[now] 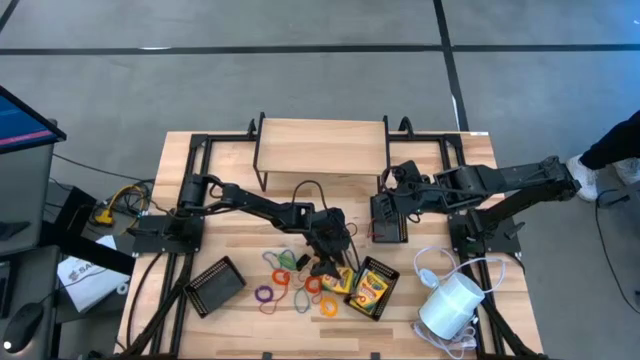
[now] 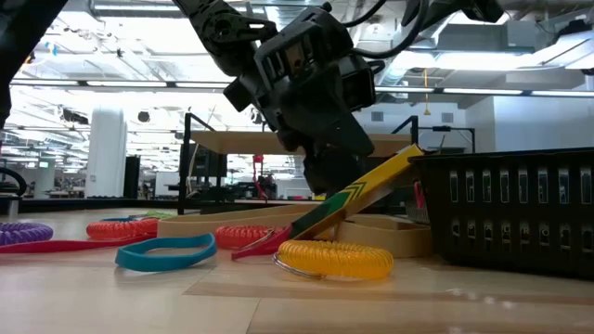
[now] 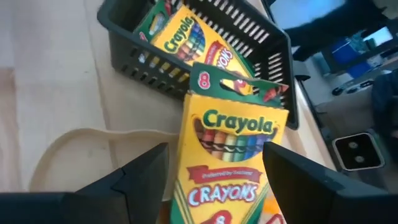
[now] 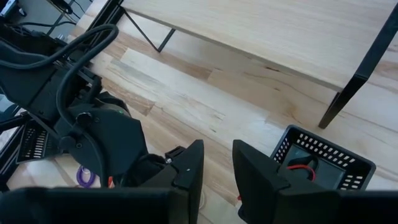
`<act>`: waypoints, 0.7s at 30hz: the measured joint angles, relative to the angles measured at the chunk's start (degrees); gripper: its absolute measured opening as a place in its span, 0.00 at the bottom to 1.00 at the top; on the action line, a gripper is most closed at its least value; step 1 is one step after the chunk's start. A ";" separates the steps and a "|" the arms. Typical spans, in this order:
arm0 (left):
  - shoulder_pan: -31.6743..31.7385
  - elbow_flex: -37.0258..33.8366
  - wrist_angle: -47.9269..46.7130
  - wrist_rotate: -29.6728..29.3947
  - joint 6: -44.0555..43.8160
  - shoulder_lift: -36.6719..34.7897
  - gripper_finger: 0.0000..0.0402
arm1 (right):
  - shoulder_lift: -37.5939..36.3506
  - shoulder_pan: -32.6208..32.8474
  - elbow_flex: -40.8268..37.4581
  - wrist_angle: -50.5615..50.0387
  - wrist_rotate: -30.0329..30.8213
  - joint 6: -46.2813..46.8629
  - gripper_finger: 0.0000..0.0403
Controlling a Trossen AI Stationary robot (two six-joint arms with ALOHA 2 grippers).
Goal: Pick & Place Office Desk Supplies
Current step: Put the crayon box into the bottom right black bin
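Observation:
A yellow-and-green crayon box [image 3: 227, 155] is tilted, its far end resting on the near rim of a black mesh tray [image 3: 124, 46] and its lower end [image 2: 302, 230] on the table. That tray holds another crayon box [image 3: 180, 37]. My left gripper [image 3: 216, 149] is open, coming slantwise down over the tilted box with one finger along each long side. Coloured elastic loops [image 1: 285, 275] lie scattered on the table to its left. My right gripper [image 4: 217, 168] hangs high over a second black tray [image 4: 323, 162], narrowly open with nothing between its fingers. My left gripper's fingers [image 3: 143, 177] stand at the long sides of the tilted crayon box, about halfway along it, slanting down from the table's far-left. The right-hand finger overlaps the box's edge [image 3: 277, 134]. Whether either finger touches the box, I cannot tell.
A third black mesh tray [image 1: 215, 285] lies at the near left. A white cylinder with a white cord [image 1: 450, 305] sits at the near right. A wooden shelf on black legs [image 1: 322, 145] spans the far middle. A yellow coil loop [image 2: 334, 260] and a blue loop [image 2: 167, 250] lie nearest the front edge.

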 joint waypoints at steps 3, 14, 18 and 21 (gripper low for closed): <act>0.01 0.00 -0.05 -1.29 0.49 0.00 0.63 | 0.00 0.00 0.00 0.00 0.00 0.00 0.21; 0.31 -0.15 0.36 -0.38 1.63 1.12 0.63 | 0.00 0.00 0.00 0.12 -0.02 0.02 0.21; 0.31 -0.07 0.61 -0.24 1.58 1.74 0.63 | 0.00 0.00 0.00 0.55 -0.04 0.02 0.21; 0.31 -0.07 1.33 0.11 1.64 1.75 0.63 | 0.00 0.00 0.00 0.97 -0.04 0.00 0.21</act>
